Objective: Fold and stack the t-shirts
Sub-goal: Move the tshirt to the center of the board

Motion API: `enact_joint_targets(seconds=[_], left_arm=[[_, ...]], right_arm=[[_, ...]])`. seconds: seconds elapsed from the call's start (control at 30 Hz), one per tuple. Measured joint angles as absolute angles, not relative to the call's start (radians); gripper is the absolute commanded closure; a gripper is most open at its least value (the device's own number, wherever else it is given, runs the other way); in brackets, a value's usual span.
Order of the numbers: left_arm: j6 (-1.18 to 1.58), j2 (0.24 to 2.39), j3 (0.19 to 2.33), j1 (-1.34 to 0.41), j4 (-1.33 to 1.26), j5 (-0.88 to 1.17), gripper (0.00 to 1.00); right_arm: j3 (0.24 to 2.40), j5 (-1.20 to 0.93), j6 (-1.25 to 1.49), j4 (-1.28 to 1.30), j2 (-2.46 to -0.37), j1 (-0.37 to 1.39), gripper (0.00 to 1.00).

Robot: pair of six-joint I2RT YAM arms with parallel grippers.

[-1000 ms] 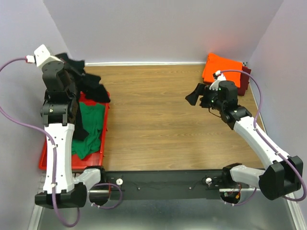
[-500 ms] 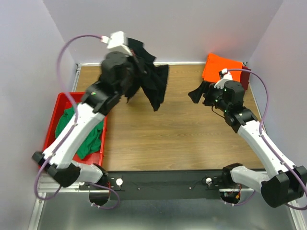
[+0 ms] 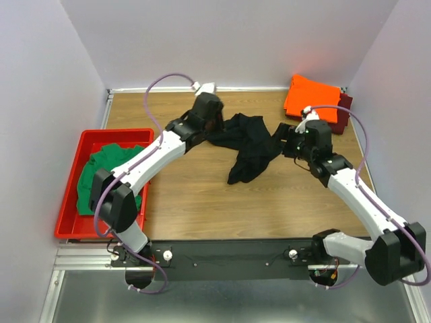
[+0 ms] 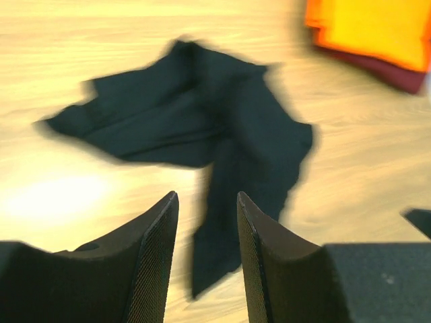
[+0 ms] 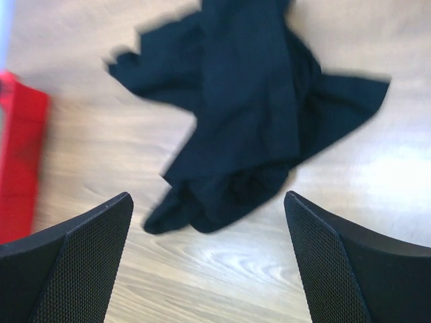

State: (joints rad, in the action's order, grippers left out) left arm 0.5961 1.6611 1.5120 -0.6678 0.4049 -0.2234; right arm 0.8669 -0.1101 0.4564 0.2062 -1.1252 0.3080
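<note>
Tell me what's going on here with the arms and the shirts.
Neither arm holds anything. The black t-shirt lies crumpled on the table, with the left gripper and the right gripper both open above it, one from each side. The orange t-shirt sits folded on the maroon t-shirt at the far right corner, and the green t-shirt is bunched in the red tray on the left. Two look stacked; two are not yet folded.

Bright, even light; wrist views motion-blurred, with glare on the table (image 4: 47,195).
</note>
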Motion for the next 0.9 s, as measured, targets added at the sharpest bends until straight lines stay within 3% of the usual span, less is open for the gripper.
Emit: enact_joint_targets(seconds=[0.27,0.9], left_arm=[[0.645,1.622,1.23,-0.467,0.36,-0.176,0.54],[0.744,2.009,1.414,-0.342,0.259,-0.033,0.53]], right_arm=[[0.836,-0.032,0.49,0.21,-1.303,0.436,0.04],[0.899,0.128,0.59,0.164,-1.459,0.645,0.13]])
